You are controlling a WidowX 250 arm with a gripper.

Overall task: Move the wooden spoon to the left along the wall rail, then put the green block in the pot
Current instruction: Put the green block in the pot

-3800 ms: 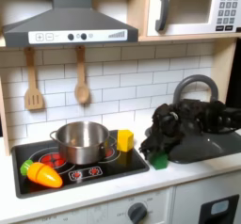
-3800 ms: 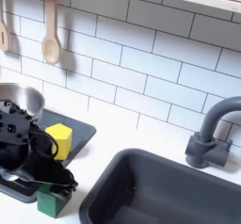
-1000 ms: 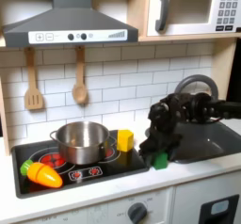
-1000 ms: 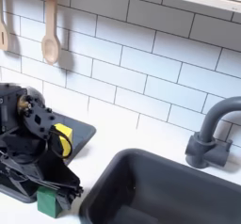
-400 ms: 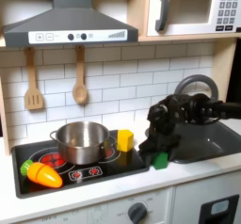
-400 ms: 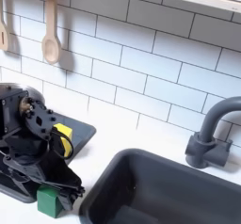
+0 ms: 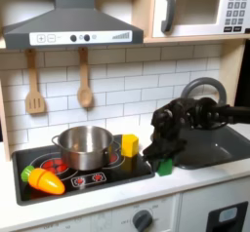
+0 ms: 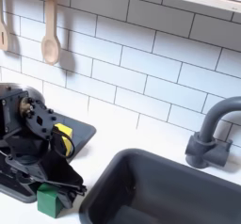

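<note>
While the black arm reaches in from the first exterior view's right, its claw sits low over the green block, which rests on the white bench just off the cooktop's right edge. In the second exterior view the claw straddles the green block with its fingers spread to either side; whether they touch it I cannot tell. The pot stands on the cooktop, with the yellow block just to its right and a toy carrot at the front left corner. On the tiled wall, the wooden spoon hangs to the right of a wooden spatula.
</note>
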